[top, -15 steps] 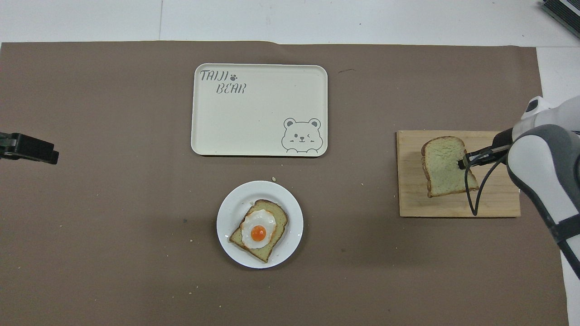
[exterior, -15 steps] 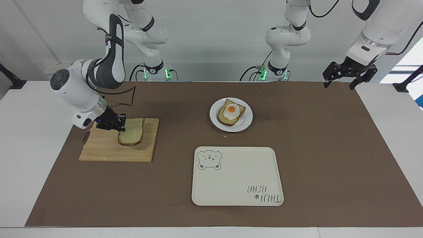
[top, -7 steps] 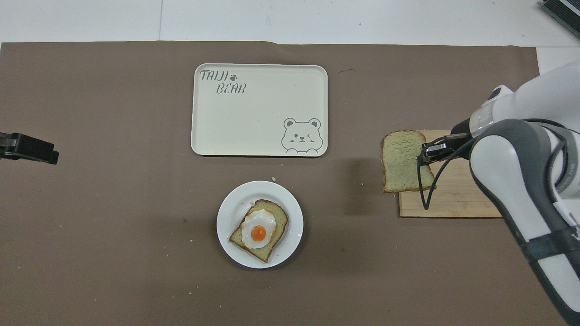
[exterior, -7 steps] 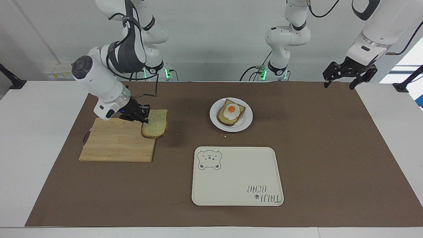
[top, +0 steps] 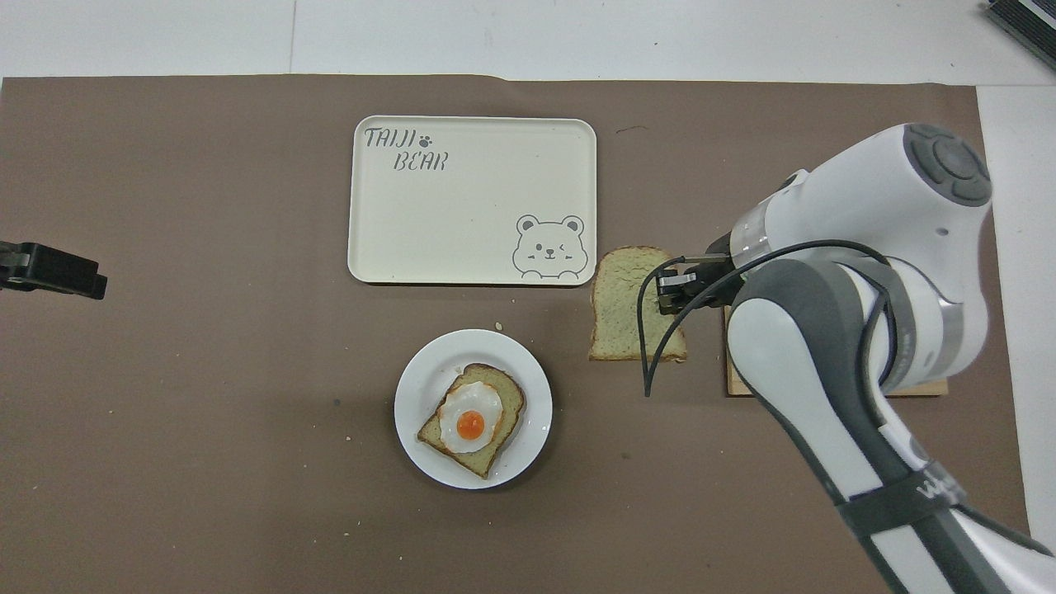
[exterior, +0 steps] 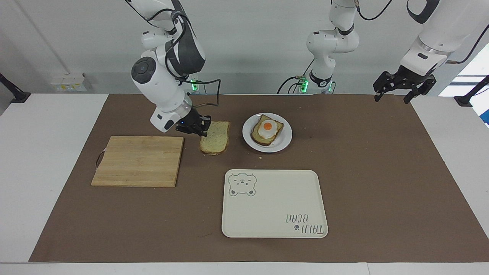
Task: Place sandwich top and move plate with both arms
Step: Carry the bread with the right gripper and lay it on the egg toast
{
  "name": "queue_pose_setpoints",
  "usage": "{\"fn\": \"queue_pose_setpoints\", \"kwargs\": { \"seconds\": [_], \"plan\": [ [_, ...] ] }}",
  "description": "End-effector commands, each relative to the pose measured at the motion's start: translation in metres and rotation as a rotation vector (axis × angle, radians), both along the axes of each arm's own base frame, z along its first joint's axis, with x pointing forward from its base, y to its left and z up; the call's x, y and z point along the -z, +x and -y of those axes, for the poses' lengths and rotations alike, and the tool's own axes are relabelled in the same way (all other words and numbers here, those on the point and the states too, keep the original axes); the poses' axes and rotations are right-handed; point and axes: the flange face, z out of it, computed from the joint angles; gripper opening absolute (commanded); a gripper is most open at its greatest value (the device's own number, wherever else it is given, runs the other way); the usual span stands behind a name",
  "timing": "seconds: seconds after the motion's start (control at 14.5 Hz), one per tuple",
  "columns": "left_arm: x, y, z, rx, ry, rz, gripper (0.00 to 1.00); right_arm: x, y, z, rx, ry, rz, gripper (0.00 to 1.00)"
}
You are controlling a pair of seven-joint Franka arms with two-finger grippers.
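My right gripper (exterior: 203, 131) (top: 658, 294) is shut on the sandwich top (exterior: 215, 142) (top: 624, 304), a plain speckled bread slice, and holds it in the air over the brown mat between the cutting board and the plate. The white round plate (exterior: 283, 143) (top: 412, 417) carries a bread slice topped with a fried egg (exterior: 267, 129) (top: 471, 418). My left gripper (exterior: 393, 98) (top: 49, 271) is open and waits in the air over the left arm's end of the mat, empty.
A wooden cutting board (exterior: 138, 161) (top: 924, 386) lies bare toward the right arm's end. A cream tray with a bear drawing (exterior: 274, 204) (top: 472, 200) lies farther from the robots than the plate. A brown mat (exterior: 382, 172) covers the table.
My right gripper has carried the sandwich top up off the cutting board and sideways toward the plate. The left arm has not moved.
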Motion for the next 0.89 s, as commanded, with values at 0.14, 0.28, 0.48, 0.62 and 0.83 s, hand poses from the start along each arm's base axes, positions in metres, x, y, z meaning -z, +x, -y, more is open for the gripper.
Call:
{"fn": "queue_pose_setpoints", "kwargs": {
  "seconds": [0.14, 0.28, 0.48, 0.62, 0.83],
  "plan": [
    [-0.004, -0.002, -0.005, 0.001, 0.009, -0.008, 1.0, 0.0, -0.02, -0.067, 0.018, 0.022, -0.009, 0.0],
    [-0.003, -0.002, -0.005, 0.001, 0.009, -0.01, 1.0, 0.007, -0.032, -0.093, 0.013, 0.019, -0.01, 0.0],
    [-0.003, -0.002, -0.005, 0.001, 0.009, -0.01, 1.0, 0.021, -0.046, -0.124, -0.002, 0.042, -0.013, 0.0],
    [-0.003, -0.002, -0.005, 0.001, 0.009, -0.01, 1.0, 0.035, -0.059, -0.142, -0.03, 0.036, -0.015, 0.0],
    [-0.003, -0.002, -0.005, 0.001, 0.009, -0.01, 1.0, 0.058, -0.077, -0.165, -0.065, 0.024, -0.014, 0.0]
  ]
}}
